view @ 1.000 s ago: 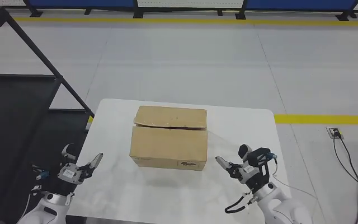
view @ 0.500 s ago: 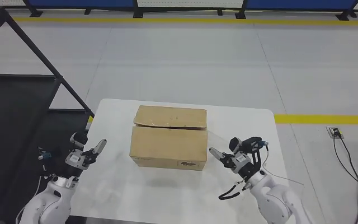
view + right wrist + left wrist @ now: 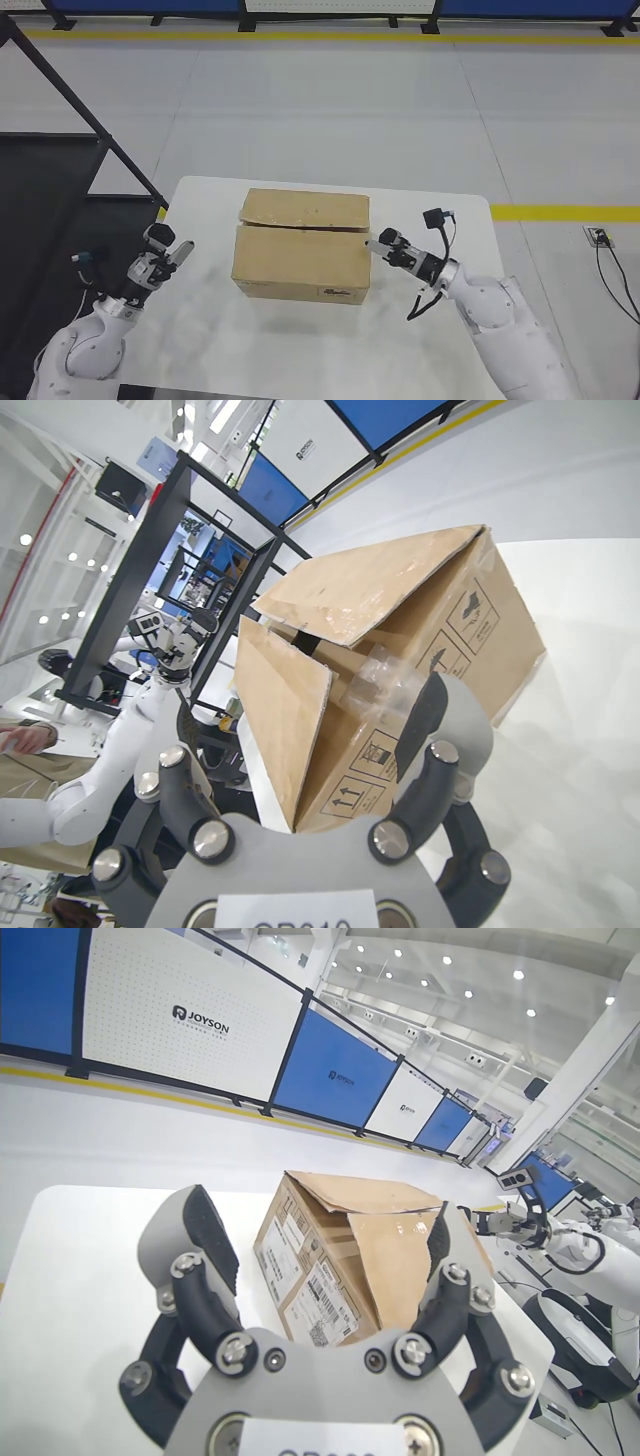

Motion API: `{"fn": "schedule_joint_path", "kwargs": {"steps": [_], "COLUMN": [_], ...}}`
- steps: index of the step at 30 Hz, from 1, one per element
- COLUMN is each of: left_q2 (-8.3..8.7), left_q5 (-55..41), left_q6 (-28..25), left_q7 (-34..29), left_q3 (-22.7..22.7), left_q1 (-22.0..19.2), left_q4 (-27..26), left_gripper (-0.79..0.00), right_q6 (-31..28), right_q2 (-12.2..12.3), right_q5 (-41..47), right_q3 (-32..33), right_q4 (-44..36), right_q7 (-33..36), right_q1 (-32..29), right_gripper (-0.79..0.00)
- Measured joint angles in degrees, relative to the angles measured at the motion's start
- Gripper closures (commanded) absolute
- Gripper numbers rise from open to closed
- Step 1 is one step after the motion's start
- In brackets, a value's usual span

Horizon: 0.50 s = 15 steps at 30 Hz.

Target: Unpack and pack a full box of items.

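A brown cardboard box [image 3: 303, 250] stands mid-table; its top flaps are loosely shut, slightly ajar along the seam, with torn clear tape at one end [image 3: 380, 680]. My left gripper [image 3: 180, 252] hovers open a short way off the box's left end, which carries labels [image 3: 300, 1268]. At the box's right end, close to the upper edge, my right gripper [image 3: 374, 243] is open too. In the left wrist view the open fingers [image 3: 210, 1238] frame the box [image 3: 370, 1198]. The right wrist view shows its fingers [image 3: 425, 715] spread before the lifted flaps [image 3: 370, 585].
The white table [image 3: 200, 330] has bare room in front of and beside the box. A black metal frame [image 3: 70, 110] and a dark panel [image 3: 50, 200] stand to the left of the table. A cable [image 3: 610, 270] lies on the floor at the right.
Both grippers have moved inward and up toward the box; the right one has come right up to the box's right end. The box has not moved.
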Motion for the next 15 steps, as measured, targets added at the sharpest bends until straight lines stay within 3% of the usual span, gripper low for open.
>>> {"fn": "schedule_joint_path", "kwargs": {"steps": [8,15], "left_q2": [-0.09,-0.12], "left_q5": [1.7,2.0], "left_q6": [1.2,3.2], "left_q7": [1.7,3.3], "left_q3": [1.5,1.8], "left_q1": [0.1,-0.1], "left_q4": [0.3,-0.5], "left_gripper": [-0.785,-0.785], "right_q6": [-8.5,-14.1], "right_q2": [-0.3,0.7], "right_q5": [15.6,27.0], "right_q3": [-1.8,-0.7], "right_q4": [4.5,1.6], "right_q7": [10.0,21.0], "right_q1": [3.7,2.8], "right_gripper": [-0.785,-0.785]}}
